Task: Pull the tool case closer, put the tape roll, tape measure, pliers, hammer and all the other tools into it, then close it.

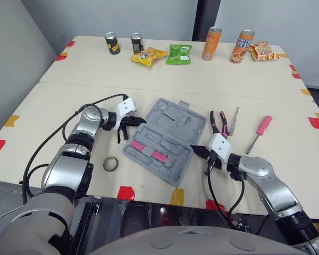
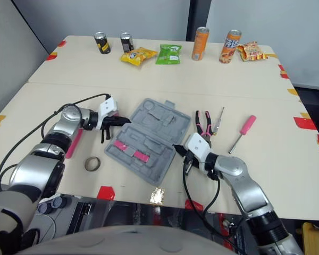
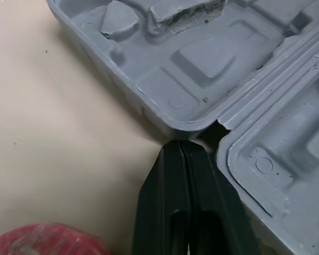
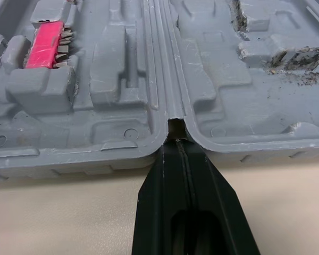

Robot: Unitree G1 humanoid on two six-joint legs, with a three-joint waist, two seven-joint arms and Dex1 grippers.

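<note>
Between the clenched, empty left gripper and right gripper lies the open grey plastic tool case, tips at its hinge ends, presumably to drag it closer.

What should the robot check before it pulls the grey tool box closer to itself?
1. Tool case lies open and flat on the table: ok.
2. Left gripper is shut, with its tip at the case's hinge notch: ok.
3. Right gripper is shut, with its tip at the opposite hinge notch: ok.
4. Firm hold on the case: cannot tell, because the tips only meet its edge.
5. Tape roll lies apart from the case, off to the left: ok.
6. Pliers lie close to the right gripper and might get dragged along: cannot tell.
</note>
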